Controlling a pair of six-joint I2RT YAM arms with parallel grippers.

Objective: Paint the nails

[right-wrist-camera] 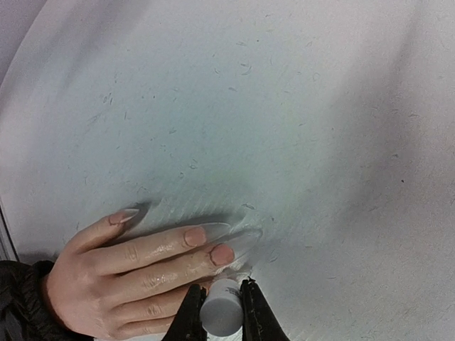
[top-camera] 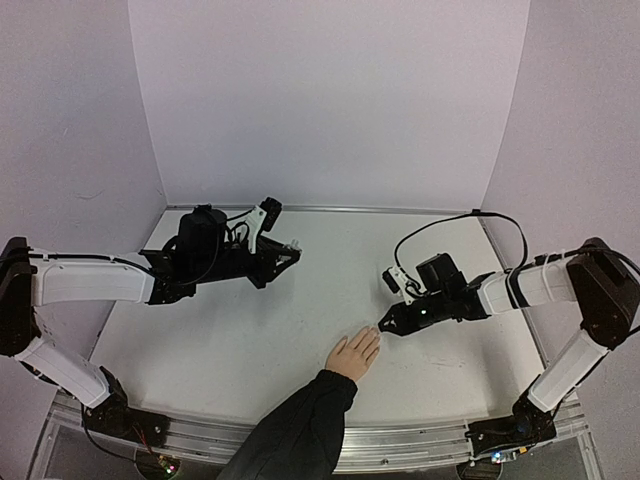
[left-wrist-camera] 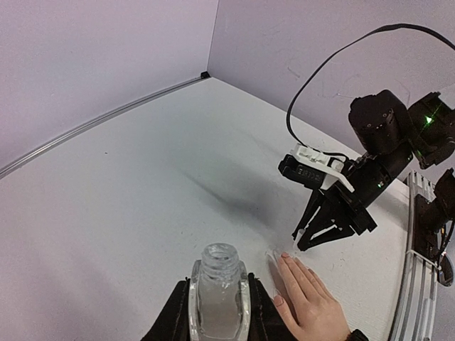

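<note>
A light-skinned hand (top-camera: pixel 354 354) with a dark sleeve lies flat on the white table, fingers pointing away from the near edge. Its pale nails (right-wrist-camera: pixel 195 236) carry long clear tips. My right gripper (right-wrist-camera: pixel 221 304) is shut on a small white cap (right-wrist-camera: pixel 221 314) and holds it right at the tip of a finger beside the middle nail (right-wrist-camera: pixel 222 254). In the top view the right gripper (top-camera: pixel 384 327) touches the fingertips. My left gripper (left-wrist-camera: pixel 219 307) is shut on a small clear open bottle (left-wrist-camera: pixel 219 273), held upright at the table's left (top-camera: pixel 289 251).
Lilac walls close the back and sides. The table's metal front rail (top-camera: pixel 420 445) runs along the near edge. A black cable (top-camera: pixel 470 218) loops above the right arm. The sleeve (top-camera: pixel 295 430) crosses the front rail.
</note>
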